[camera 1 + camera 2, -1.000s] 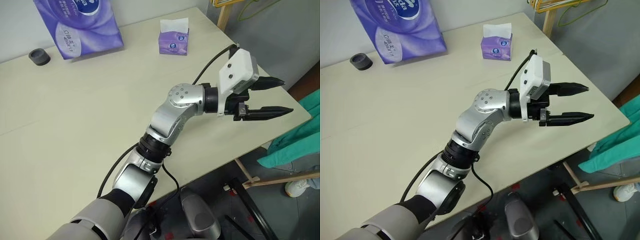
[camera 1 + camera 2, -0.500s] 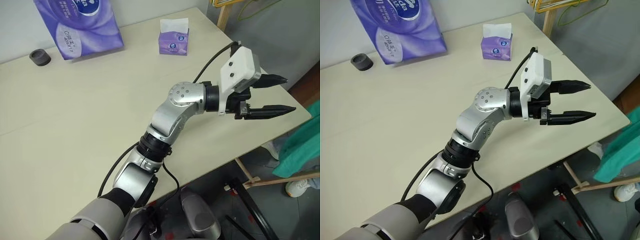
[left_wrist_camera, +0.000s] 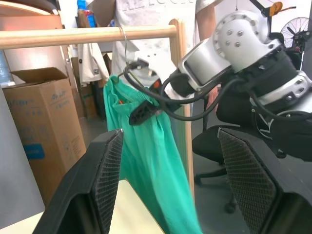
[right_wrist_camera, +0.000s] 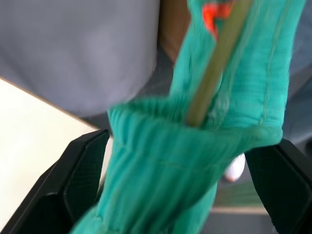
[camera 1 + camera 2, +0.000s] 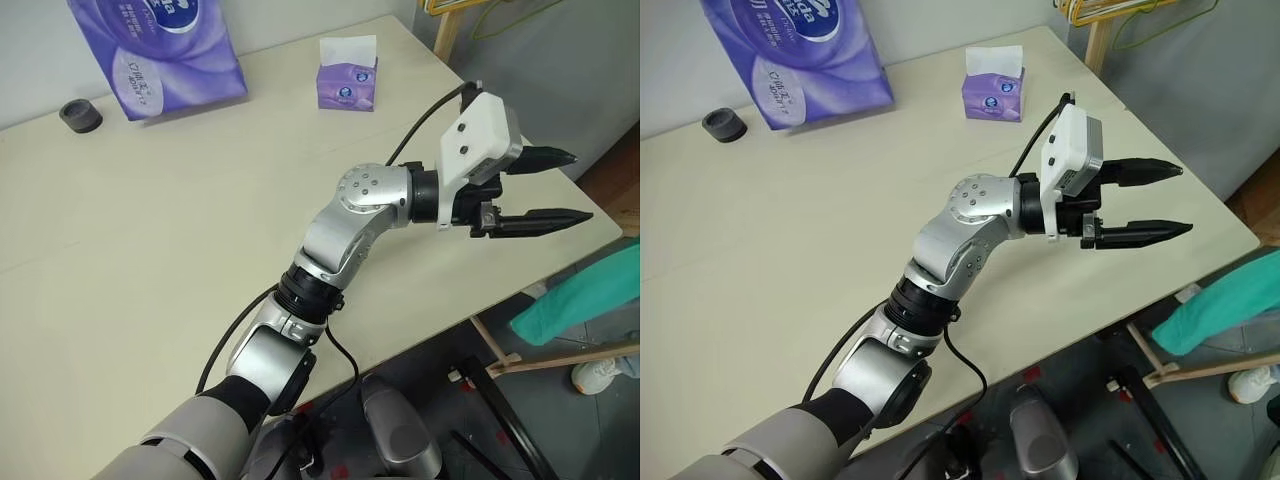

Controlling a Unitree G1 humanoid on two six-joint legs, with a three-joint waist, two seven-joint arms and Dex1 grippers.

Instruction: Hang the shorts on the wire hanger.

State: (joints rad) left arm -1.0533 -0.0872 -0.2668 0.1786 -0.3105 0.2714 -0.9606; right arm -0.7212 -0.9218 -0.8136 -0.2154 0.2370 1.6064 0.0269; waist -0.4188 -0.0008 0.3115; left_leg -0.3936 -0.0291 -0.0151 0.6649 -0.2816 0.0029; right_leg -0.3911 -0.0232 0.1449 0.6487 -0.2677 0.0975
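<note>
Left gripper (image 5: 545, 187) sits over the right-hand end of the cream table (image 5: 150, 230), pointing sideways toward the rack. Its two black fingers are spread apart with nothing between them.

Right gripper (image 4: 180, 187): in its own wrist view both black fingers (image 4: 80, 170) stand far apart, one on each side of the teal-green fabric shorts (image 4: 204, 126). Can't tell whether the pads touch the fabric; jaws look released, not clamped.

The shorts hang on the thin olive-green wire hanger (image 4: 214, 63): the wire runs through the gathered elastic waistband and there's a small orange tag beside it near the top. In the left wrist view the shorts (image 3: 146, 161) hang from the hanger's hook (image 3: 124, 41), which is over a horizontal wooden rail (image 3: 87, 35) beside a wooden upright post. From the head views only a fold of the shorts (image 5: 575, 300) shows, low at the right, beyond the table corner.

Readable text: very little. The large purple tissue pack (image 5: 160, 50) at the table's back edge carries white lettering cut off by the frame, not legible. The small purple tissue box (image 5: 348, 82) with a white tissue sticking up has a logo too small to read. A person in a white shirt (image 3: 161, 29) behind the rail has grey print across the chest, cropped, unreadable.

Also on the table: small round black cap (image 5: 78, 113). Cardboard box (image 3: 41, 126) stands behind the rack.
</note>
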